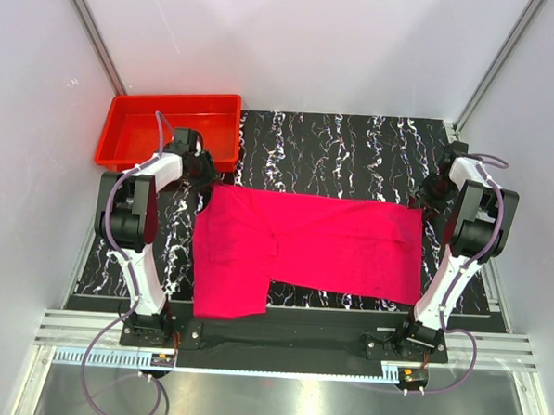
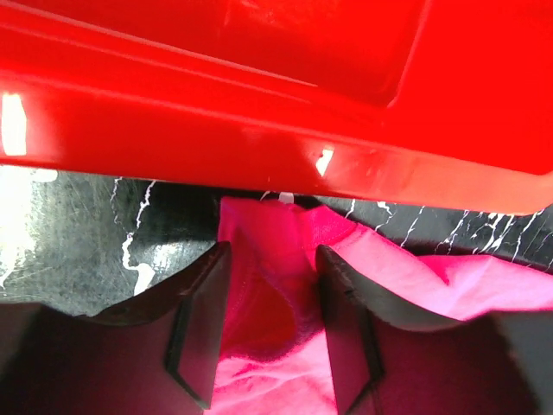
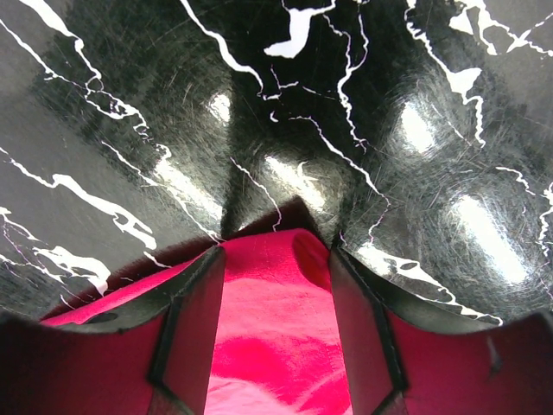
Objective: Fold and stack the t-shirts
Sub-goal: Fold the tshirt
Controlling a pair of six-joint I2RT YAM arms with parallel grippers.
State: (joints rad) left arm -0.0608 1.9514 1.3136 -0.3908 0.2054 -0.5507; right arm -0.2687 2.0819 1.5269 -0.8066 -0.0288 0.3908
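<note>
Closest to you, the left end effector stands spread around the far left corner of the pink t-shirt, just beside the red tray. You see the t-shirt lying over the middle of the counter. At its far right corner the right end effector is spread too, with cloth in its gap.

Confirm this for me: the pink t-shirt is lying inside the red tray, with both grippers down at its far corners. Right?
Not quite. The t-shirt lies spread on the black marbled table, beside the red tray, not inside it; the top view shows this. The left gripper and right gripper are indeed down at its far corners.
</note>
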